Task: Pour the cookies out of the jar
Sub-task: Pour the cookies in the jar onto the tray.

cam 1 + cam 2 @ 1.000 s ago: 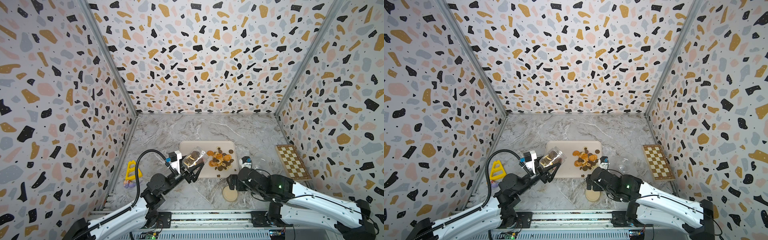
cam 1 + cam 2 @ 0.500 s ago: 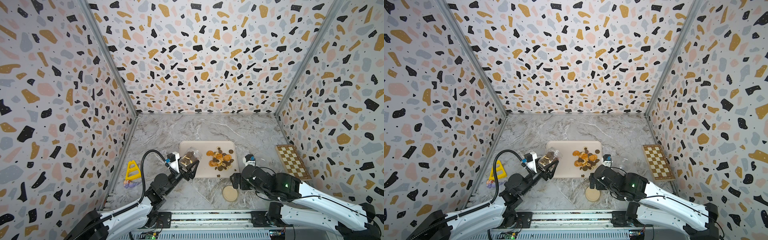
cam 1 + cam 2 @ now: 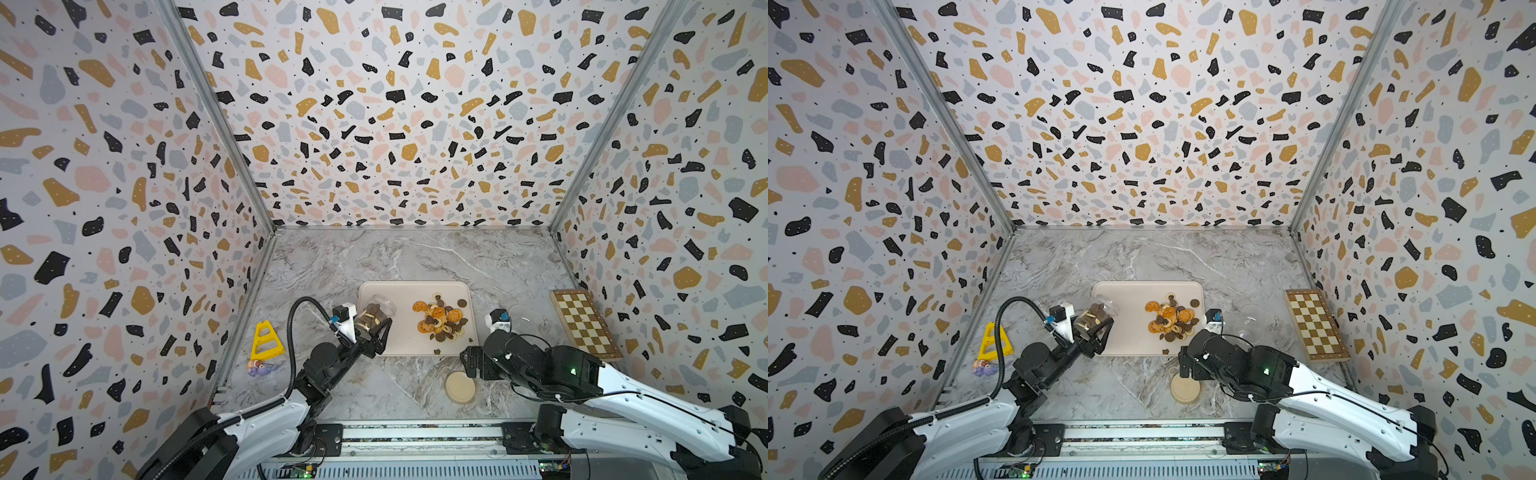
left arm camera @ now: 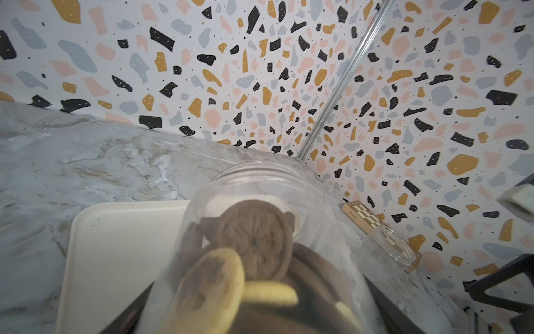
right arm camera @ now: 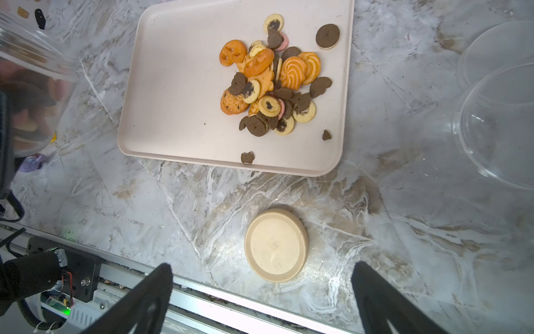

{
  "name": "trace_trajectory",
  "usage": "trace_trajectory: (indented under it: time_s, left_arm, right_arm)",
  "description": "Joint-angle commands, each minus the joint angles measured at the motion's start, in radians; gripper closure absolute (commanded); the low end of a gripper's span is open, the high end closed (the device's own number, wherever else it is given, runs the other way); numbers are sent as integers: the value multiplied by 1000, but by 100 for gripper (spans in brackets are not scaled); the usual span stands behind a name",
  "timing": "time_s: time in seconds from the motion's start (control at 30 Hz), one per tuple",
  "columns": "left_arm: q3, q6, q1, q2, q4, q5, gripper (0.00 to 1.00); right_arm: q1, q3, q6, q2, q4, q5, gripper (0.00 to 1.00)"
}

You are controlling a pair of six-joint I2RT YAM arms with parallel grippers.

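Observation:
My left gripper (image 3: pixel 372 329) (image 3: pixel 1096 331) (image 4: pixel 254 318) is shut on the clear jar (image 3: pixel 377 312) (image 3: pixel 1099 314) (image 4: pixel 260 196). It holds the jar tilted over the left part of the beige tray (image 3: pixel 409 336) (image 3: pixel 1133 336) (image 4: pixel 115 248) (image 5: pixel 179 86), mouth toward the back wall. Brown and yellow cookies (image 4: pixel 255 240) still lie inside the jar. A pile of orange, brown and cream cookies (image 3: pixel 440 318) (image 3: pixel 1172 319) (image 5: pixel 271 84) sits on the tray's right part. My right gripper (image 3: pixel 469 362) (image 5: pixel 263 267) is open and holds nothing, hanging over the round beige lid (image 3: pixel 460 387) (image 3: pixel 1185 389) (image 5: pixel 276 245).
Clear plastic bowls (image 3: pixel 524 318) (image 5: pixel 502 124) and a chessboard (image 3: pixel 584 324) stand right of the tray. A yellow triangular piece (image 3: pixel 266 340) and a small purple toy (image 3: pixel 259 368) lie by the left wall. The metal rail (image 5: pixel 202 295) runs along the front edge.
My left arm has drawn back slightly to the left with the jar still gripped. My right arm has shifted a little to the right. The pile on the tray looks the same.

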Motion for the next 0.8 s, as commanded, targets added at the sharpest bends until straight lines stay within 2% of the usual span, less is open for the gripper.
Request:
trace_trajectory:
  time_s: [0.0, 0.4, 0.77]
  left_arm:
    - [18, 30, 12, 41, 212, 22, 100]
    - [67, 46, 29, 242, 241, 40, 100]
    - [91, 26, 37, 437, 318, 8, 100]
  right_arm:
    - [-4, 35, 1, -15, -28, 14, 1]
    - [-10, 36, 2, -21, -22, 4, 2]
    - [-20, 31, 2, -34, -31, 6, 2]
